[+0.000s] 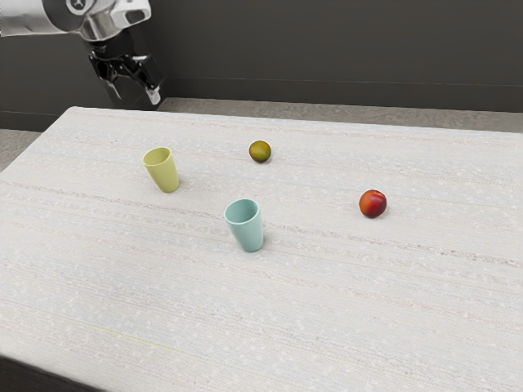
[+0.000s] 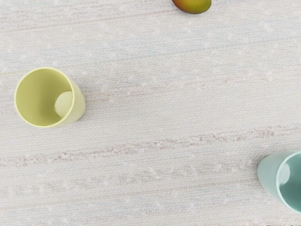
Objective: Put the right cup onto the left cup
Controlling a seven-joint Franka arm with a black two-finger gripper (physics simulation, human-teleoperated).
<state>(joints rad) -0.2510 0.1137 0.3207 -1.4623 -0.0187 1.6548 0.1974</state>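
1. While your tool (image 1: 136,98) hangs empty near the desk's (image 1: 327,318) far corner at the exterior view's left, its fingers stand apart.
2. The teal cup (image 1: 248,229), which you should probably take as the right one, stands mouth up, well in from the desk's edges. The yellow cup (image 1: 163,171) stands mouth up, closer to that corner.
3. Expect the teal cup to be light and stiff, perhaps slippery on its smooth, tapering wall.
4. Pinch opposite sides of the wall a little below the rim, gently; too low, you may tip it.
5. Carry it upright and lower it base first into the yellow cup's mouth.
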